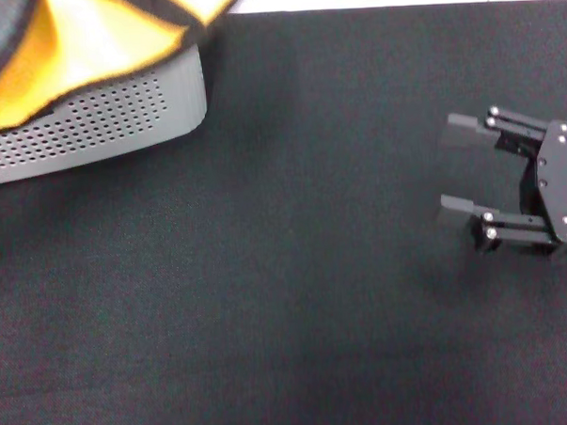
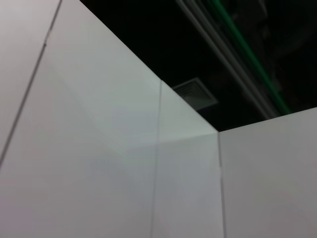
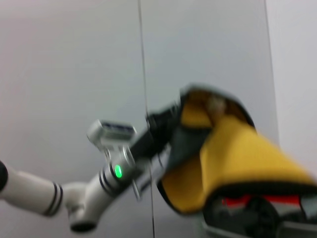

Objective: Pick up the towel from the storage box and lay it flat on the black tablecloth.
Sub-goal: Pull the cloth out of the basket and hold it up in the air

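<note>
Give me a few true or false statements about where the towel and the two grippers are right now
1. The towel is lifted above the storage box. True.
2. The left gripper holds the towel. True, as the right wrist view shows.
3. The right gripper is shut on the towel. False: it hovers open and empty over the black tablecloth.
4. The towel lies flat on the tablecloth. False: it hangs bunched, yellow side showing.
</note>
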Tool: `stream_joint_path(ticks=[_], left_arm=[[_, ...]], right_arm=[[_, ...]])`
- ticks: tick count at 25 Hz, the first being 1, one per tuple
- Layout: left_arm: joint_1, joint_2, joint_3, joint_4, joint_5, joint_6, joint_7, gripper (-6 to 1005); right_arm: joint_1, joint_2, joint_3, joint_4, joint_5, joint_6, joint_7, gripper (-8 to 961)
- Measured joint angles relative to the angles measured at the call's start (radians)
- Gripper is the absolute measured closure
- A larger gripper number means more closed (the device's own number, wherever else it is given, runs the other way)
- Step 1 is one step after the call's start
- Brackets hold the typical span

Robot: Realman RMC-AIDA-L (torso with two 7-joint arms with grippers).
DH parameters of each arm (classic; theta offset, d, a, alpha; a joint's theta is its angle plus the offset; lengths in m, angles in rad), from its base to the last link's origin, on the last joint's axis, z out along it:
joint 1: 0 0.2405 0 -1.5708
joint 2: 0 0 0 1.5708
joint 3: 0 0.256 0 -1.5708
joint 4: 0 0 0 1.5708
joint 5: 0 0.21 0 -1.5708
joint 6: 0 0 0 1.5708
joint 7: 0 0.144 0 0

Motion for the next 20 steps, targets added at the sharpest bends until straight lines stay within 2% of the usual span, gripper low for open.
stream_joint_path(ticks=[7, 10, 13, 20], left_arm=[[-0.008, -0.003, 0.147, -0.168, -0.020, 0.009, 0.133, 988], [-0.040, -0.005, 0.201, -0.275, -0.045, 0.021, 0.215, 987], [-0.079, -0.005, 0.219, -0.368, -0.052, 0.029, 0.260, 987], [-0.141, -0.008, 0.235, -0.482, -0.051, 0.032, 0.297, 989]], right_arm=[[0.036, 0.003, -0.056, 0.002, 0.101, 0.007, -0.025, 176], [0.056, 0.005, -0.067, 0.014, 0.111, -0.002, -0.035, 176], [0.083, 0.007, -0.077, 0.055, 0.140, -0.008, -0.045, 177], [0.128, 0.012, -0.151, 0.129, 0.232, -0.011, -0.077, 189]])
